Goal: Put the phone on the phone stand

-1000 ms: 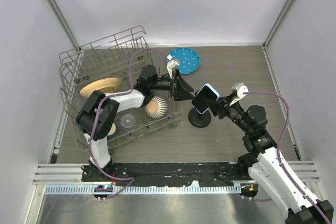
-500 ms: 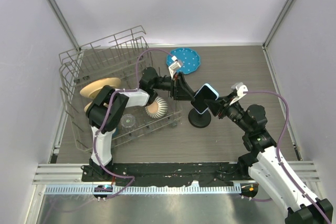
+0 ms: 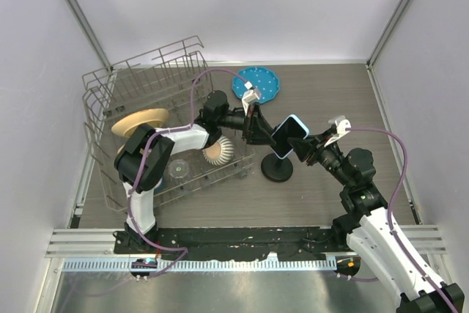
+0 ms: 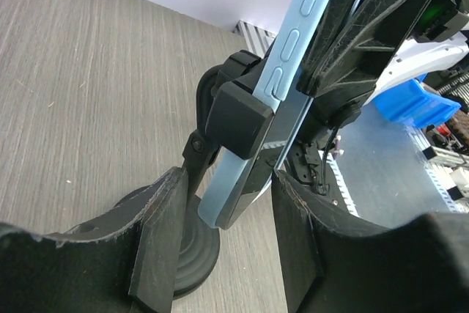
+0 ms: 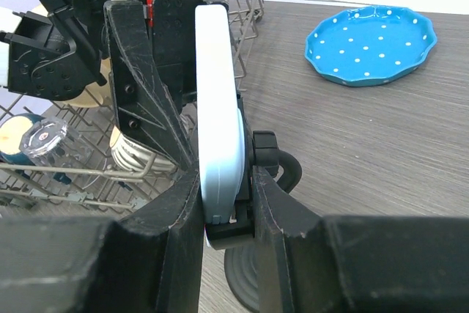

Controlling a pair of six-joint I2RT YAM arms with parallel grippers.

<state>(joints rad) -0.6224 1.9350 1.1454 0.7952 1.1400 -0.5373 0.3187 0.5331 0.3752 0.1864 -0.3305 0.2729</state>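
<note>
The phone [image 3: 287, 137], black with a light blue edge, stands tilted in the cradle of the black phone stand [image 3: 277, 168]. In the left wrist view the stand's clamp [image 4: 242, 119] sits on the phone's blue edge [image 4: 293, 34], above the round base [image 4: 187, 254]. My right gripper [image 3: 303, 149] is shut on the phone [image 5: 218, 108], with one finger on the screen side and the other against the cradle's back. My left gripper [image 3: 258, 126] is open, and its fingers [image 4: 157, 240] straddle the phone's lower end without touching it.
A wire dish rack [image 3: 146, 122] stands at the left and holds a tan plate [image 3: 139, 121], a ribbed cup [image 3: 218, 150] and a clear glass. A round blue dotted plate [image 3: 256, 84] lies behind the stand and also shows in the right wrist view [image 5: 370, 45].
My left gripper has moved only a little at the phone, and now straddles its lower end. The right gripper has kept its hold on the phone and barely moved.
</note>
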